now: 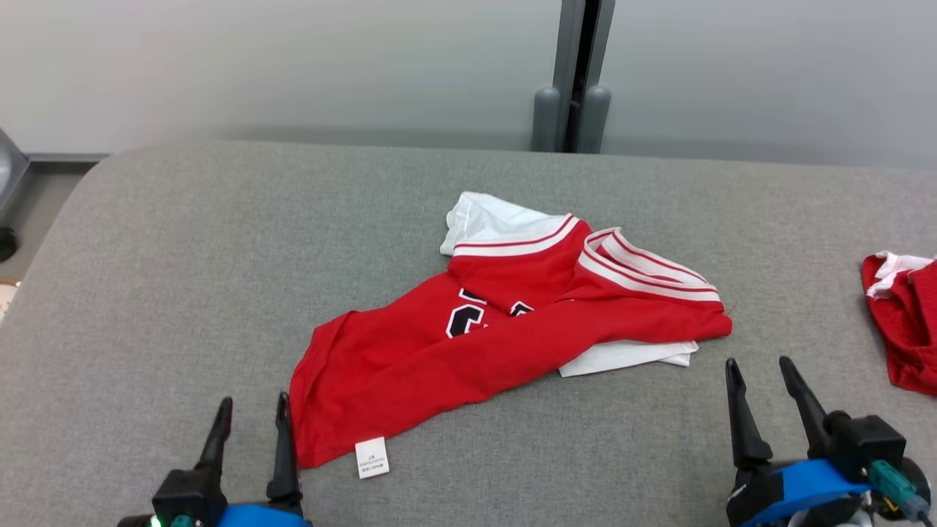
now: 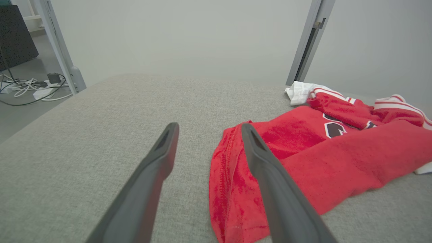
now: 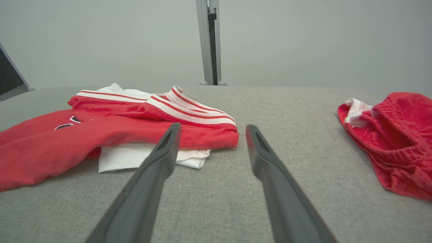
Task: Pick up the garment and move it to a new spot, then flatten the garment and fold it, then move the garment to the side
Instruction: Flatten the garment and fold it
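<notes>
Grey woven padding [image 1: 183, 256] is spreading under everything you are looking at, and nearest to you both claws are hovering low over it. Your left gripper [image 1: 253, 401] is sitting at the lower left of the head view, its two dark fingers standing apart with nothing between them. The left wrist view is giving you more: one finger [image 2: 270, 175] is crossing in front of the hem of the red garment [image 1: 498, 337], though you cannot tell whether it is touching the cloth. Your right gripper [image 1: 758, 362] is waiting at the lower right, jaws likewise spread and empty, pointing at bare padding just beside the garment's near right end. The head view is adding a white label [image 1: 372, 457] lying flat at the near left corner of the hem. Beyond that, the garment is lying crumpled in the middle of the padding, running from near left to far right, with dark lettering partly folded in and white-and-red striped trim bunching at the far end. The right wrist view is showing you a white layer poking out under the red fold. A second red cloth [image 1: 908, 329] is lying well apart at the right edge. Farther off, the left wrist view is catching cables [image 2: 30, 87] on the floor past the padding's end. A pale wall [image 1: 293, 66] and a grey post [image 1: 575, 80] are closing the scene.
</notes>
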